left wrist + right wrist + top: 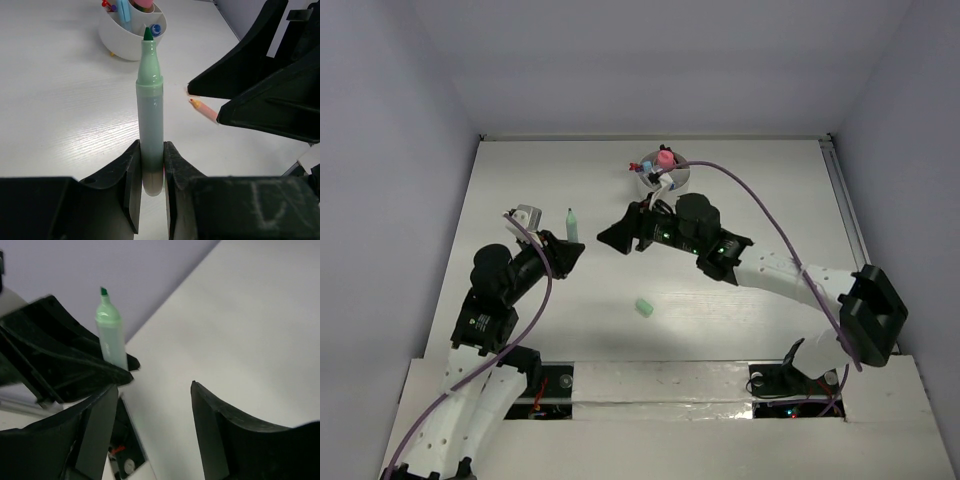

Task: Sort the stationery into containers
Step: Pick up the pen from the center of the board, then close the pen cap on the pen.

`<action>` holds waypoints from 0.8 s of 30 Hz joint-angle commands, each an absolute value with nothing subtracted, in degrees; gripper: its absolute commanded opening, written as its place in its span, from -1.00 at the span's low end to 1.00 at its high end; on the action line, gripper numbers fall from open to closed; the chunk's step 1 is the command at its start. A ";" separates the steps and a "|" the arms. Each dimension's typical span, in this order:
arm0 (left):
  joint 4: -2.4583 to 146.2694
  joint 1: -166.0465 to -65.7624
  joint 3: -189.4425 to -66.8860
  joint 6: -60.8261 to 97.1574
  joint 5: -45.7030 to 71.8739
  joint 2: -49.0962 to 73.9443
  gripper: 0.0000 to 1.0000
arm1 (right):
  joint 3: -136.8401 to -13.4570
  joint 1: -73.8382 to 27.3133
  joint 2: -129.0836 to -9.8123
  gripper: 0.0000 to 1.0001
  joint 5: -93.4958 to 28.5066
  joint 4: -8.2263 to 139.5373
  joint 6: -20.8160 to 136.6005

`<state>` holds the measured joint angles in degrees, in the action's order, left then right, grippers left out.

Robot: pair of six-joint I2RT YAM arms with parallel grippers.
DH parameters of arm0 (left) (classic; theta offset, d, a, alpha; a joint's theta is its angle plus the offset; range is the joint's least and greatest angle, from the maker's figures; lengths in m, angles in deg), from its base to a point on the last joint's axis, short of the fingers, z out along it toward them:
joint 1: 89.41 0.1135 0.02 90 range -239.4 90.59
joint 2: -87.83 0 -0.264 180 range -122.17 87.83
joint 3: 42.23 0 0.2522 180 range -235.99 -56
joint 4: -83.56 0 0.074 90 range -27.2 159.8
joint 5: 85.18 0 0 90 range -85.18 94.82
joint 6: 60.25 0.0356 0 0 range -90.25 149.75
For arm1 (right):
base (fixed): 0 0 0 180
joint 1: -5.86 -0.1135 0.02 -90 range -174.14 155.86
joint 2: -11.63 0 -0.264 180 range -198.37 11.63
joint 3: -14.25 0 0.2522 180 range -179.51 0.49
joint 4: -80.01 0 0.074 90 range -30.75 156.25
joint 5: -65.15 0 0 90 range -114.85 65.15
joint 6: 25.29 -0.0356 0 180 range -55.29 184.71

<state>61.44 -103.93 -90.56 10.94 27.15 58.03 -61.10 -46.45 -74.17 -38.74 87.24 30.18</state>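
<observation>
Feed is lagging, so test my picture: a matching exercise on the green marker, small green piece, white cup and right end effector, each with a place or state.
1 green marker
2 small green piece
3 white cup
4 right end effector

A open, empty
B gripped by left end effector
C loose on table
D holds stationery

Pairs: 1-B, 2-C, 3-D, 4-A

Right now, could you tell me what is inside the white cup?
The white cup holds a pink piece, a light-blue pen and a blue cap; its wall hides the rest.
</observation>
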 commanded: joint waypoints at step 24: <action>65.06 -103.73 -91.59 11.64 28.47 58.47 -1.00 | -50.58 -46.78 -77.30 -0.30 -49.43 55.52 45.55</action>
<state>61.46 -103.93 -90.56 11.09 27.89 58.03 -48.99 -45.99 -75.74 -43.95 56.43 43.69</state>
